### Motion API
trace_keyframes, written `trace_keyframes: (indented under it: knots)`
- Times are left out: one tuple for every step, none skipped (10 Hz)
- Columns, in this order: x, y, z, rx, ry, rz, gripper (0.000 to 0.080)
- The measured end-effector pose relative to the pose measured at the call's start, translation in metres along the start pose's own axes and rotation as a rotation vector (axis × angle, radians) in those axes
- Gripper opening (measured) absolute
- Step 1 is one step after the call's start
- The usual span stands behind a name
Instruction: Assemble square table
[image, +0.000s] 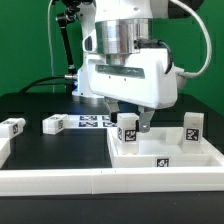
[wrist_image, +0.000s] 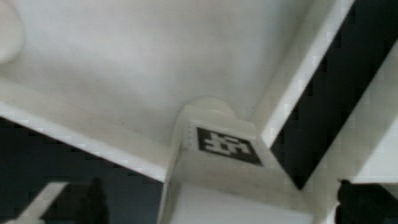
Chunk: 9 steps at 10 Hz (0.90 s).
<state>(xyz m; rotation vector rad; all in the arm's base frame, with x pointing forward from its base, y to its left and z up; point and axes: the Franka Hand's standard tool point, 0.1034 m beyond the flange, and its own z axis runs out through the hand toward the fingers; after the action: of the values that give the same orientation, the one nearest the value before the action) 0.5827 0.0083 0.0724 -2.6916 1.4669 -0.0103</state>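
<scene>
Standing upright at the center of the exterior frame, one leg (image: 128, 134) meets the square slab (image: 175, 152) at its left corner. Its long axis is vertical, directly beneath the gripper (image: 129, 124), which is open. A second leg (image: 192, 128) stands at right; two more legs (image: 12, 127) (image: 52, 124) lie at left on the counter (image: 40, 150).

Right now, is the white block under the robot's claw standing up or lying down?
Upright: the leg stands tall on the slab, between the fingers of the gripper, tag facing the camera.
</scene>
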Motion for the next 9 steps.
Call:
trace_keyframes:
  knots:
    - [0.0001,0.0003,0.0002,-0.001,0.003,-0.072,0.0648]
    - [-0.0005,0.001,0.0013,-0.005,0.011,-0.218,0.0649]
    - [-0.0011,-0.0005,0.0013,-0.004,0.018,-0.321,0.0649]
    - [-0.0003,-0.0008,0.0011,-0.003,0.022,-0.418,0.0649]
    - [0.0011,-0.0008,0.0009,-0.001,0.029,-0.542,0.0649]
    - [0.0016,-0.0009,0.0008,-0.002,0.031,-0.638,0.0649]
    - [0.0017,-0.0011,0.0005,-0.004,0.032,-0.718,0.0649]
    - [0.0022,-0.002,-0.0004,-0.007,0.035,-0.781,0.0649]
    - [0.0019,-0.0029,-0.0015,-0.007,0.037,-0.818,0.0649]
